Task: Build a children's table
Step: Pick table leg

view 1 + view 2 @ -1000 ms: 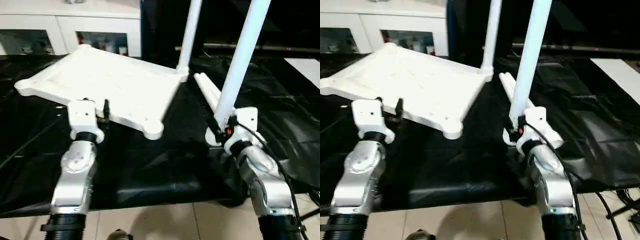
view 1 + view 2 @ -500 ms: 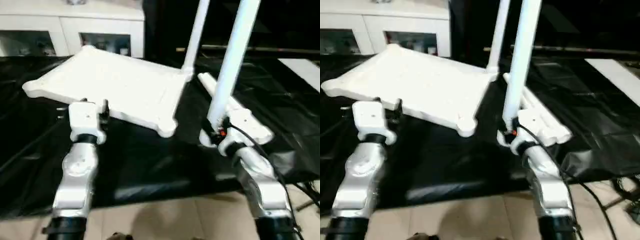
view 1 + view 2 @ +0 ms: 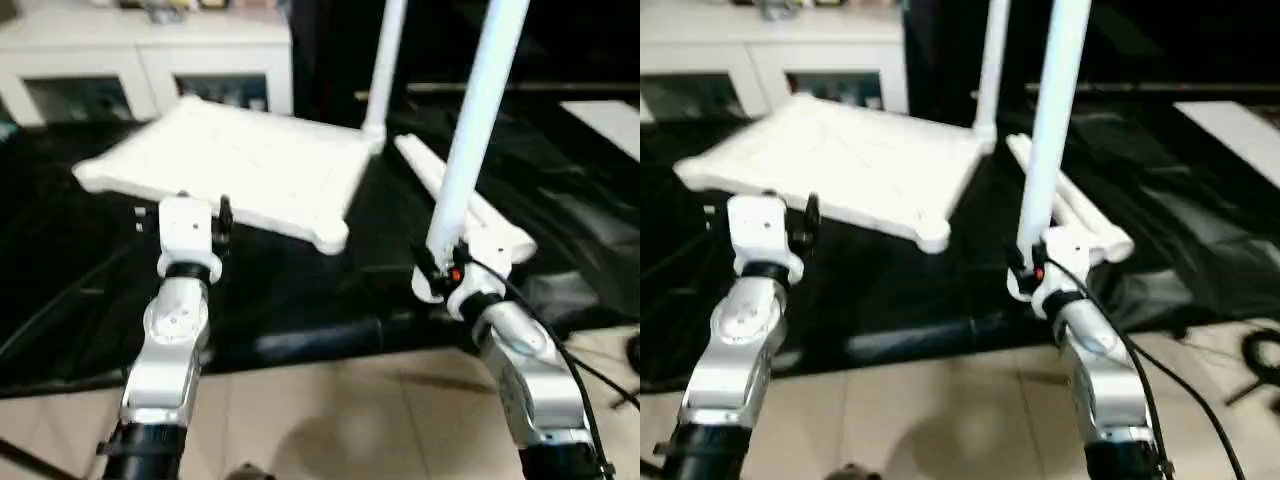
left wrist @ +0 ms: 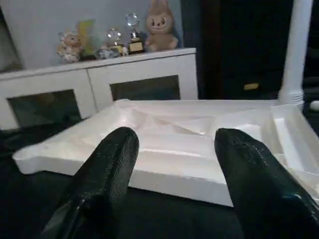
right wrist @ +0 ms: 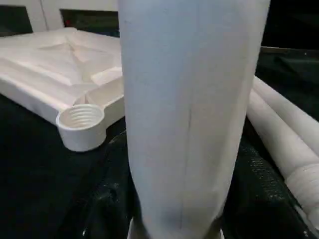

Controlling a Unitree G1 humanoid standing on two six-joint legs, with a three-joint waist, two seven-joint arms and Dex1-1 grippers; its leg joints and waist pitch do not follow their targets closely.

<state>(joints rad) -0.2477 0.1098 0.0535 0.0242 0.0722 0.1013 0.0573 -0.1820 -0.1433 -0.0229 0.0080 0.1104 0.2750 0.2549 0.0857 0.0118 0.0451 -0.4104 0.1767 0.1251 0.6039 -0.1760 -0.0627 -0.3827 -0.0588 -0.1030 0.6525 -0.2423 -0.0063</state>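
**Item 1 – leg in hand.** Your right gripper [image 3: 437, 272] is clamped on the lower end of a white tubular leg [image 3: 472, 130], held upright w/ a slight lean. Target, as I judge it: the open threaded corner socket [image 5: 80, 119] at the near right corner of the tabletop [image 3: 240, 165]. Bring the leg's bottom end over the socket, square it vertical before lowering, then twist; a tilted start likely cross-threads.

**Item 2 – left gripper [image 4: 172, 164].** Fingers apart, empty, pointing at the tabletop's near rim, just short of it. You could use it to steady the rim vs. sliding.

**Item 3 – tabletop.** Lies underside-up on the black-covered work table [image 3: 300, 310]; one leg [image 3: 384, 65] already stands in the far right corner.

**Item 4 – spare legs [image 3: 470, 205].** Lying just right of the tabletop, beside your right gripper.

**Item 5 – room.** Open black cloth btwn socket and gripper. The work table's near edge is close under both wrists. White cabinet [image 3: 150, 60] sits behind, well apart.
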